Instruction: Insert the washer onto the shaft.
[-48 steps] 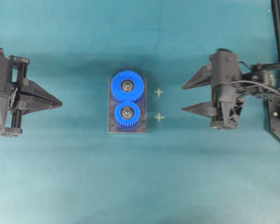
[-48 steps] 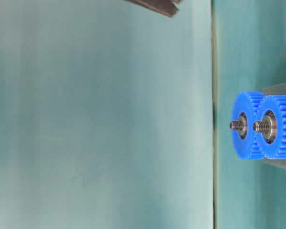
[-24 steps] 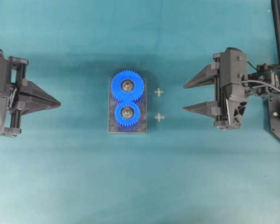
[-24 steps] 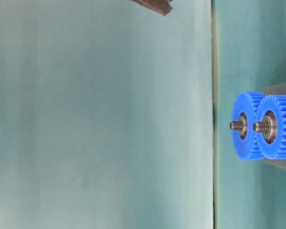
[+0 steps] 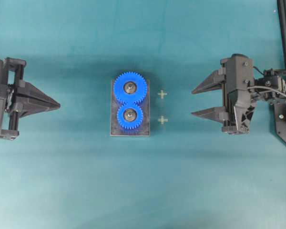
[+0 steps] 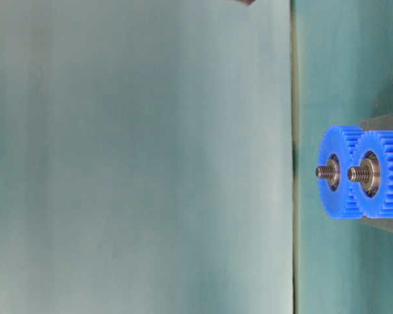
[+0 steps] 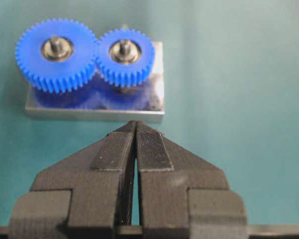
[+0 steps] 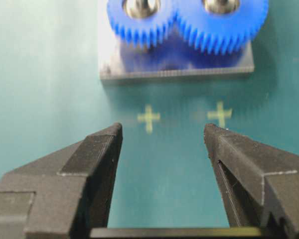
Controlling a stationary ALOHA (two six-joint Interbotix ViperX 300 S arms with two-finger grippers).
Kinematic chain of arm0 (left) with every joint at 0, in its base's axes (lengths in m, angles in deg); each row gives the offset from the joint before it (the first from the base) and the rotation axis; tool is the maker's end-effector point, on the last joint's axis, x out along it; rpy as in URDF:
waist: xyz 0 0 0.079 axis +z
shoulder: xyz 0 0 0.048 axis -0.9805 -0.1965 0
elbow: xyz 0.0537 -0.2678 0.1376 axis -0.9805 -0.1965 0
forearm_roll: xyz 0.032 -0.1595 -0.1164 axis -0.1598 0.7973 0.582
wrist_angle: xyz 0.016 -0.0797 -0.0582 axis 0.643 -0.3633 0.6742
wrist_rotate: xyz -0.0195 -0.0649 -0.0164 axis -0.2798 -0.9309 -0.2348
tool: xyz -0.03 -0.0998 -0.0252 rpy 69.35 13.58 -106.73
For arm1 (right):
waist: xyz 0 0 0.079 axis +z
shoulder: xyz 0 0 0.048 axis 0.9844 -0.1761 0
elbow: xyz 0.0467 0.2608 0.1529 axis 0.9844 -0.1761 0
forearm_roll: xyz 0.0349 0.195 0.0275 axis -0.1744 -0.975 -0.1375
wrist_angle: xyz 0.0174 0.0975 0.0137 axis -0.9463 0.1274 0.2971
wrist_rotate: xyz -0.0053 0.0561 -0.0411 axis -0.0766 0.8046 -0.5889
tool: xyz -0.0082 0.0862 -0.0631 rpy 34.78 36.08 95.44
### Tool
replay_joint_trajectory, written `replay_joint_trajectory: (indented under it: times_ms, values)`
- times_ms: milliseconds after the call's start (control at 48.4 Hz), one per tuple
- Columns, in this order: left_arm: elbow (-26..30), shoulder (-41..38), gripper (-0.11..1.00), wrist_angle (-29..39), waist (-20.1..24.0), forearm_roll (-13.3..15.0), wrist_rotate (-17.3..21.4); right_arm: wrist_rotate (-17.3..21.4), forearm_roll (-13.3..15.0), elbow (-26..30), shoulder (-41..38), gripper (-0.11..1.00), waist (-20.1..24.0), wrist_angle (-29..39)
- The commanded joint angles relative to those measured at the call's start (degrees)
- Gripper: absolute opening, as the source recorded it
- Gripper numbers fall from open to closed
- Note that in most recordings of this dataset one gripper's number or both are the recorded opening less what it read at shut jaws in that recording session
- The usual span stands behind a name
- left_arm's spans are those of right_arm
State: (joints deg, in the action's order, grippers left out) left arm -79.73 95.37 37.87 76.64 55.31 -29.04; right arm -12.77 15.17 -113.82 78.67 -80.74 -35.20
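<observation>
Item, left pincer (image 5: 57, 104): black, at the left edge of the table, jaws pressed together to one point and holding nothing; in the left wrist view its ribbed pads (image 7: 150, 149) meet along a thin seam, aimed at the long side of the plate. Item, right pincer (image 5: 192, 102): black, toward the right edge of the table, jaws standing wide apart and empty; in the right wrist view the two tips frame bare teal surface just short of the cross markers. Item, table (image 5: 143, 191): covered in plain teal. Item, two small pale cross-shaped marks: one (image 5: 162, 94) nearer the far edge, the other (image 5: 162, 120) nearer the near edge, both lying flat on the table just beside the right side of the plate, apart from each other and from the right pincer. Item, metal base plate (image 5: 129, 132): rectangular, at the middle of the table, well apart from both pincers. Item, two blue gears on the plate, teeth meshed: the larger gear (image 5: 130, 88) toward the far edge, the smaller gear (image 5: 129, 116) toward the near edge. Item, two threaded steel shafts: one (image 6: 324, 172) through each gear's hub, both upright from the plate and bare at the tip.
</observation>
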Motion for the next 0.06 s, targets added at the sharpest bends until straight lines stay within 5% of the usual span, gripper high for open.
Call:
replay_joint_trajectory:
  times_ms: [0, 41]
  values:
    - [0.7, -0.09, 0.0, -0.35, 0.09, -0.18, 0.09, 0.53, -0.09, 0.44, 0.88, 0.69, 0.09, -0.53]
    - [0.7, -0.18, 0.0, -0.35, 0.09, -0.09, 0.09, 0.53, -0.18, 0.53, 0.97, 0.69, 0.09, -0.7]
